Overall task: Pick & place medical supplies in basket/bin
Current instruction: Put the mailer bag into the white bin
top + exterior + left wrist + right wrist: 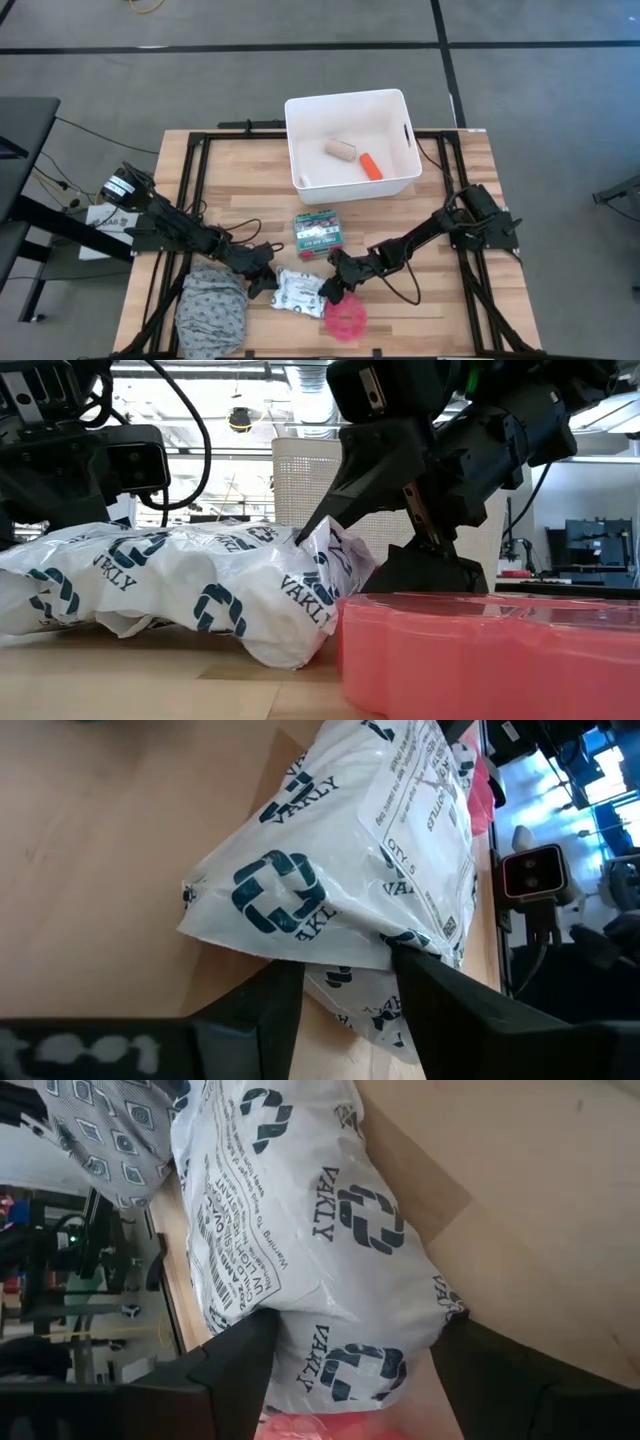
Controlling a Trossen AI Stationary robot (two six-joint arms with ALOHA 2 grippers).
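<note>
Near the front edge of the wooden table (455,190), between both arms, lay the white packet (299,292), a crinkled plastic pouch with dark blue print. Only the wrist views showed how it was gripped: the left gripper (345,982) had its fingers spread around one end of the pouch, one fingertip (408,958) pressed into the film, and the right gripper (352,1342) straddled the other end with fingers wide on either side. Whether either pair actually pinched the plastic was hard to tell. From overhead the left gripper (262,276) sat at the packet's nine o'clock and the right gripper (333,284) at its three o'clock, both touching it.

Seen level with the table, the pouch (190,590) bulged softly, with one dark fingertip (325,510) digging into its top fold. The pink round disc (490,655) filled the foreground there, glossy, its right side cut off; from above it lay at the packet's five o'clock (344,319), just beside it.

At twelve o'clock from the packet stood the green-and-red box (318,232), flat and rectangular. Farther off in that direction the white tub (298,150) held the beige roll (339,150) and the orange tube (370,166); at table height only its perforated wall (300,485) showed behind the arms. The grey patterned cloth bundle (212,307) slumped at the packet's nine o'clock, partly beneath the left arm, and reappeared as a corner in the right wrist view (110,1125).
</note>
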